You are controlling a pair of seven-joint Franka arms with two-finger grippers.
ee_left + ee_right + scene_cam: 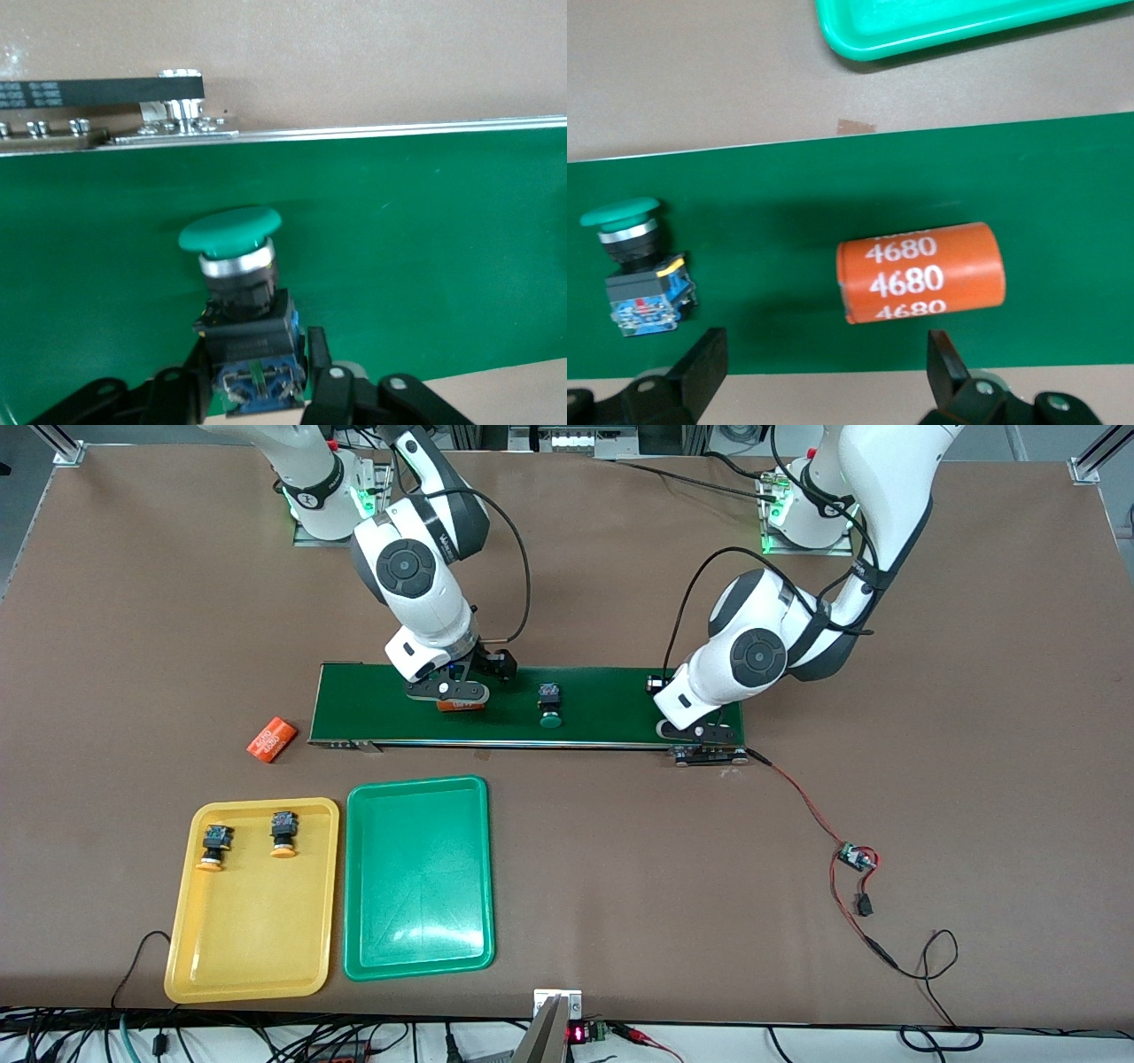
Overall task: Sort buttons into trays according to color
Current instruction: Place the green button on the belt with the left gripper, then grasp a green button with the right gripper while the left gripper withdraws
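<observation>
Two yellow-capped buttons (215, 846) lay in my yellow tray (252, 974). My left jaws (257, 390) flanked a green-capped button (241, 292) on the belt (602, 704); grip unclear. My right jaws (824, 363), spread, hovered over an orange cylinder (921, 272).

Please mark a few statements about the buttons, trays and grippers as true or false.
1. Two yellow-capped buttons lie in the yellow tray. True.
2. The green tray holds a green-capped button. False: no button lies in it; two green-capped buttons lie on the conveyor belt.
3. The right gripper is open, astride an orange cylinder on the belt. True.
4. Both orange cylinders lie on the belt. False: the second cylinder lies on the table, off the belt's right-arm end.
5. The left gripper hangs over the yellow tray. False: it is at the belt's left-arm end, at a second green-capped button.
</observation>
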